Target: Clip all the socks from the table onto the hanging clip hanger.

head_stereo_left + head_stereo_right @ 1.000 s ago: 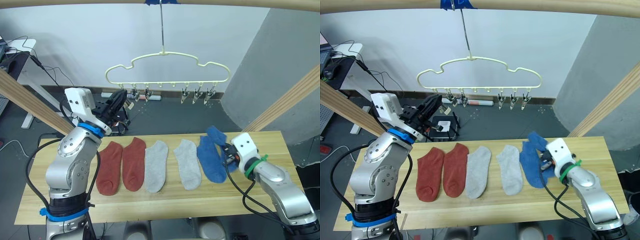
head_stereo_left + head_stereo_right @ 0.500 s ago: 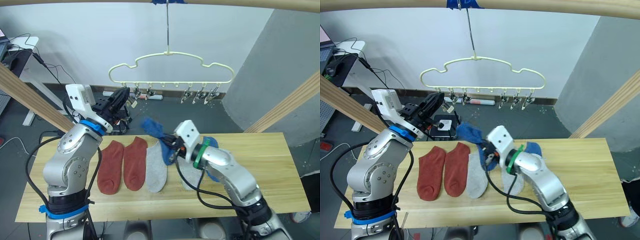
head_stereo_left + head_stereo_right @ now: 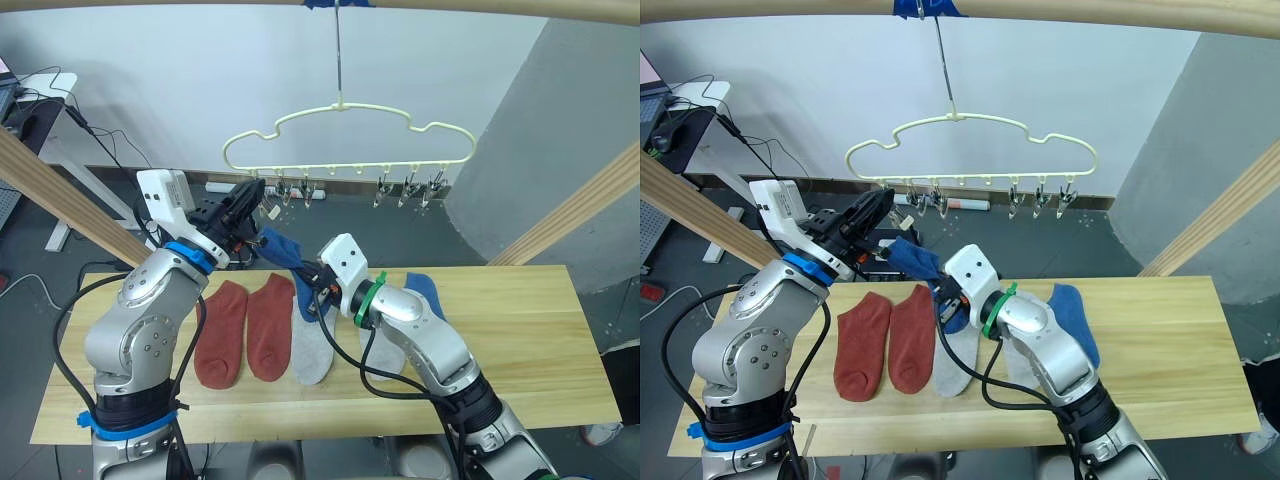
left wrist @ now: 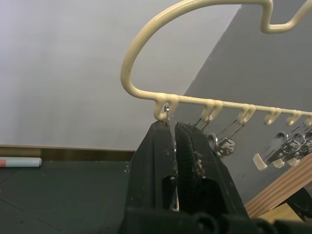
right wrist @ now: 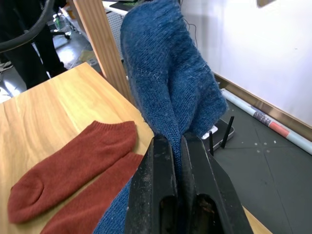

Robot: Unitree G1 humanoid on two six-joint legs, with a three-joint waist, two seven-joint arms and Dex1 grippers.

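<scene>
A blue sock point(image 3: 283, 250) hangs pinched between the closed fingers of the right gripper point(image 5: 177, 146), lifted above the table point(image 3: 520, 350) near the left end of the yellow clip hanger point(image 3: 345, 135). The left gripper point(image 4: 169, 130) is closed tight on the hanger's leftmost clip point(image 4: 166, 113). On the table lie two red socks point(image 3: 245, 330), two grey socks point(image 3: 312, 350) and a second blue sock point(image 3: 1072, 318) in a row.
</scene>
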